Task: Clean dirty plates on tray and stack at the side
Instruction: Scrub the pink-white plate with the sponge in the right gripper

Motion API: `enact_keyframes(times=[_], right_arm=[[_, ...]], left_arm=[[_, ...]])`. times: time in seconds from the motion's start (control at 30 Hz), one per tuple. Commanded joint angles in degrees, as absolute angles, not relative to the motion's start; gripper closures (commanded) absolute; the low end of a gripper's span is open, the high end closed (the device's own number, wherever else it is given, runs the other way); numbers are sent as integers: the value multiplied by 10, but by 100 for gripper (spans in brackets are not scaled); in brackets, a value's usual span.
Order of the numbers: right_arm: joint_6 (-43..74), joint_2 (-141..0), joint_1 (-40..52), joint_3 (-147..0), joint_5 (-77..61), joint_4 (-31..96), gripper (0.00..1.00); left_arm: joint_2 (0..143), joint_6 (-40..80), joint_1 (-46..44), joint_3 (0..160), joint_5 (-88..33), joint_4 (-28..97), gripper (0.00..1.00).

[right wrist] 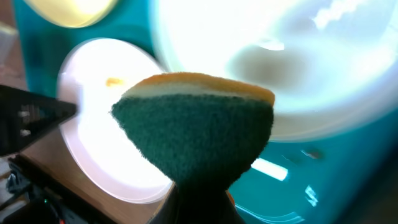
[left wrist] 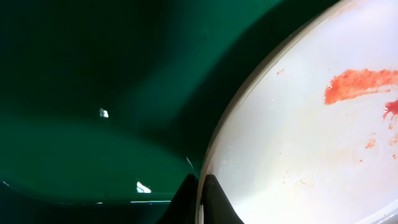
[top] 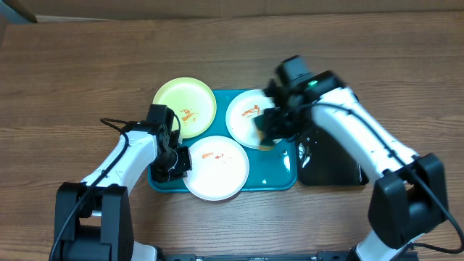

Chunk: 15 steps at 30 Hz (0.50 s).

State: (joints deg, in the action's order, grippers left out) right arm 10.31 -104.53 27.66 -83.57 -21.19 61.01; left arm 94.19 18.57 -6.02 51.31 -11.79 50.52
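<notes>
- The tray (top: pixel 275 174) lies mid-table (top: pixel 72 72), its long axis parallel to the table's near edge.
- The yellow-green plate (top: pixel 185 101) overhangs the tray's far-left corner, the far white plate (top: pixel 243 116) sits far-right, and the near white plate (top: pixel 217 170) overhangs the near rim.
- The left end effector (top: pixel 180 163) is clamped on the near white plate's rim.
- The right end effector (right wrist: pixel 199 202) pinches a sponge (right wrist: pixel 193 137).

The wooden table (top: pixel 72 72) in front of me carries a big turquoise tray (top: pixel 275 174) at its middle, with a smaller black tray (top: pixel 333 172) just beside its right edge.

On tray (top: pixel 279 172): back-left plate (top: pixel 185 107), back-right plate (top: pixel 243 116), front plate (top: pixel 216 168); smaller tray (top: pixel 330 170) just right.
</notes>
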Motion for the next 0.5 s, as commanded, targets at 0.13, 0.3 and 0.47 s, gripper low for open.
enact_keyframes(times=[0.13,0.3,0.47], right_arm=[[172,-1054,392,-843,-168,510,96],[181,-1099,446,-843,-161,457,96],[181,-1147,477,-843,-161,415,96]], left_arm=[[949,198,-64,507,-106,504,96],[949,198,-64,507,-106,504,96],[949,198,-64,507,-106,504,96]])
